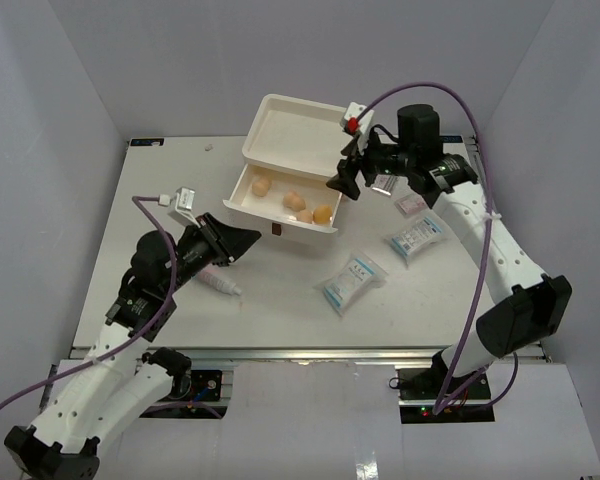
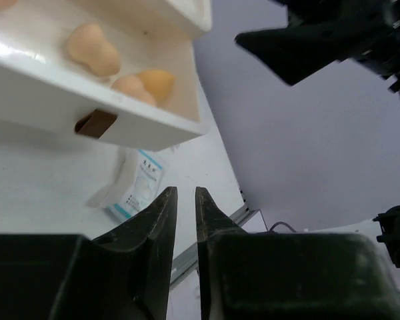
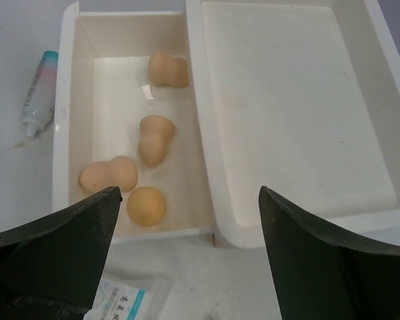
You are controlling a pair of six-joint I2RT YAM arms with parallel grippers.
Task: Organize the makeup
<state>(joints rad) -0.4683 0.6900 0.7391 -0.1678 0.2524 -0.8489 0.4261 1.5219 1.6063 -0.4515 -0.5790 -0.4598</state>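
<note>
Several tan sponges [image 3: 155, 139] lie in the open drawer [image 1: 242, 203] of the cream box; they also show in the top view [image 1: 294, 200] and the left wrist view [image 2: 93, 50]. A white-and-pink tube [image 1: 223, 285] lies on the table below my left gripper [image 1: 242, 240], which is nearly shut and empty; in its own view [image 2: 185, 193] only a thin gap shows. My right gripper [image 1: 345, 175] is wide open and empty above the drawer's right end [image 3: 188, 191]. Two blue-and-white packets [image 1: 352, 282] [image 1: 417, 235] and a small sachet [image 1: 410, 205] lie on the table to the right.
The box's top is a shallow empty tray [image 1: 295, 130], seen also in the right wrist view [image 3: 293, 107]. The drawer front has a brown pull tab. The tube shows left of the drawer [image 3: 39, 93]. Grey walls enclose the table.
</note>
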